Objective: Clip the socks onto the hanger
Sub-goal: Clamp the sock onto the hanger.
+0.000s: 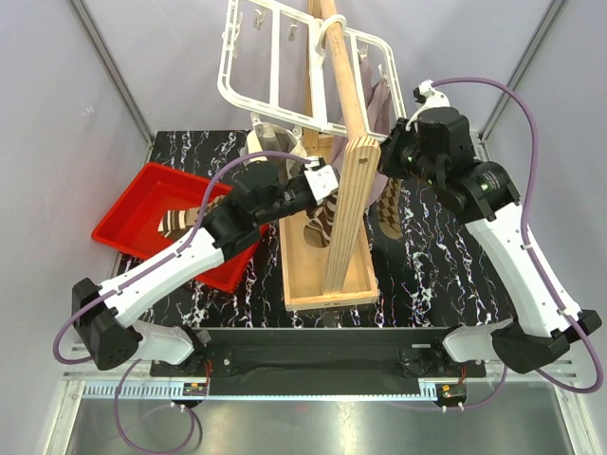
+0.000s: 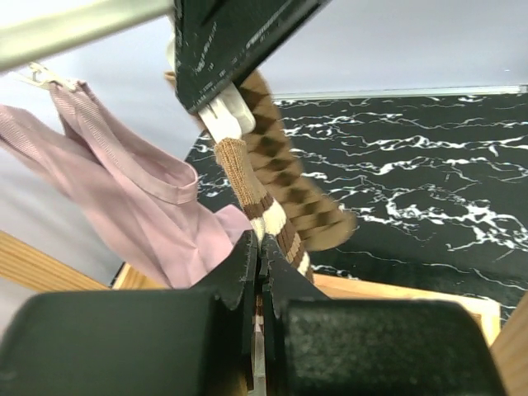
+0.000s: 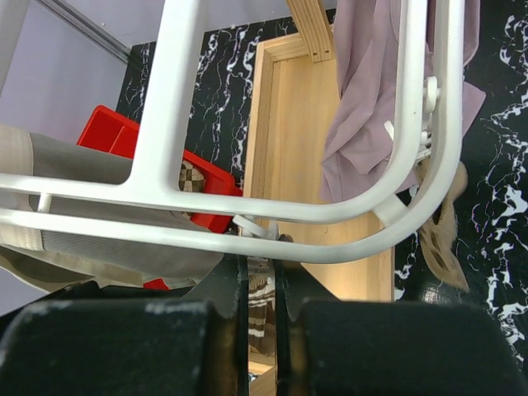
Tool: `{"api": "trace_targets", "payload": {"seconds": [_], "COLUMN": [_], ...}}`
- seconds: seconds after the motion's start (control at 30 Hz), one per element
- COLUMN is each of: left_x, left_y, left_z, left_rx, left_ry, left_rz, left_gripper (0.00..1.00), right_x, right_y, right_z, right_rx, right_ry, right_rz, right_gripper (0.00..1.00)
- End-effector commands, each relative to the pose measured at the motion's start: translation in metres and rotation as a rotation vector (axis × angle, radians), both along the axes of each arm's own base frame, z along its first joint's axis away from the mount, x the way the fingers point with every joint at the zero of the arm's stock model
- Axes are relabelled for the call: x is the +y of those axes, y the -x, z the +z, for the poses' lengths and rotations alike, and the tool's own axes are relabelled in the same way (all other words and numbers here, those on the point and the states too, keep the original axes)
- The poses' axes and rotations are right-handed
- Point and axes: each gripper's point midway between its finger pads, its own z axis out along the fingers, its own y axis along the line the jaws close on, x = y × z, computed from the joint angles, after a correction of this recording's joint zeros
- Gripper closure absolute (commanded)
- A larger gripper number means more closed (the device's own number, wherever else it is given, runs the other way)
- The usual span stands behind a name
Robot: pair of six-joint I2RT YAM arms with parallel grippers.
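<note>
Left arm: runs from its base at lower left on a diagonal up to mid-table, forearm crossing the near corner of the red bin (image 1: 133, 204). Left gripper (image 1: 318, 182) sits level at the left side of the wooden stand's post. Wrist view: fingers (image 2: 235, 276) pressed together on the striped sock (image 2: 247, 186), pinching it below the cuff.

Striped sock: hangs upright, cuff up against a white clip peg (image 2: 227, 115). A brown checkered sock (image 2: 301, 206) hangs just behind it. A mauve garment (image 2: 124, 190) drapes to the left.

Right arm: rises from lower right, elbow bent, forearm angled up and inward. Right gripper (image 1: 394, 156) is raised at the hanger's near right corner, tips hidden behind the stand's post in the top view. Wrist view: fingers (image 3: 223, 285) drawn to a narrow slit right under the frame's curved corner, with the clip peg (image 3: 252, 227) at their tips. From the left wrist, a scuffed black finger covers the peg's top, so it reads as pinching the peg.

Hanger (image 1: 224, 71): white frame tilted, hooked high on the pole, above the far half of the table (image 1: 427, 275). Mauve garment (image 1: 379, 104) and checkered sock (image 1: 389, 213) hang on its right side. Grey-beige fabric (image 3: 82, 165) hangs at the left rail.

One brown-and-cream sock (image 1: 180, 220) lies in the red bin.
</note>
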Motion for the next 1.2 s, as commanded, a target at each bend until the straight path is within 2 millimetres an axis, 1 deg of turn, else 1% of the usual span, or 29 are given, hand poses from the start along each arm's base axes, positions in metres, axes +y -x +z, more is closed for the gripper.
{"api": "trace_targets", "payload": {"seconds": [0.0, 0.2, 0.3, 0.43, 0.57, 0.63, 0.7, 0.73, 0.8, 0.83, 0.9, 0.93, 0.97, 1.1, 1.13, 1.17], "left_x": [0.001, -0.004, -0.005, -0.008, -0.011, -0.011, -0.012, -0.012, -0.014, -0.014, -0.014, -0.014, -0.013, -0.009, -0.006, -0.003], "left_y": [0.005, 0.006, 0.009, 0.008, 0.01, 0.008, 0.009, 0.008, 0.011, 0.012, 0.012, 0.012, 0.012, 0.01, 0.008, 0.007], "left_z": [0.03, 0.03, 0.033, 0.037, 0.04, 0.04, 0.04, 0.04, 0.039, 0.04, 0.041, 0.04, 0.04, 0.037, 0.039, 0.037], "left_rx": [-0.107, -0.115, -0.123, -0.139, -0.153, -0.161, -0.16, -0.158, -0.15, -0.148, -0.137, -0.135, -0.134, -0.11, -0.109, -0.101], "left_ry": [0.051, 0.05, 0.062, 0.081, 0.091, 0.089, 0.091, 0.092, 0.094, 0.097, 0.107, 0.106, 0.108, 0.119, 0.128, 0.132], "left_rz": [0.005, -0.002, -0.002, 0.008, 0.021, 0.03, 0.031, 0.029, 0.017, 0.01, 0.013, 0.012, 0.015, 0.042, 0.063, 0.077], "left_gripper": [1.0, 1.0, 1.0, 1.0, 1.0, 1.0, 1.0, 1.0, 1.0, 1.0, 1.0, 0.91, 0.86, 0.73, 0.67, 0.53], "right_x": [-0.004, 0.0, -0.001, 0.005, 0.013, 0.012, 0.013, 0.012, 0.017, 0.017, 0.018, 0.018, 0.017, 0.012, 0.011, 0.01], "right_y": [-0.001, -0.004, -0.005, -0.006, -0.004, -0.002, -0.002, 0.001, 0.002, 0.003, 0.003, 0.004, 0.004, 0.003, 0.004, 0.002], "right_z": [0.001, -0.001, -0.002, -0.007, -0.013, -0.01, -0.011, -0.007, -0.005, -0.004, -0.003, -0.004, -0.003, -0.003, -0.004, -0.002], "right_rx": [0.017, 0.036, 0.042, 0.068, 0.098, 0.089, 0.083, 0.071, 0.061, 0.06, 0.053, 0.052, 0.046, 0.031, 0.026, 0.017], "right_ry": [0.004, -0.02, -0.028, -0.052, -0.069, -0.081, -0.087, -0.095, -0.108, -0.11, -0.114, -0.112, -0.113, -0.107, -0.105, -0.107], "right_rz": [-0.034, -0.044, -0.057, -0.048, -0.022, -0.02, -0.016, -0.01, 0.015, 0.02, 0.029, 0.03, 0.026, 0.009, 0.006, -0.004], "right_gripper": [1.0, 1.0, 1.0, 1.0, 1.0, 1.0, 1.0, 0.93, 0.8, 0.65, 0.49, 0.44, 0.36, 0.33, 0.32, 0.32]}}
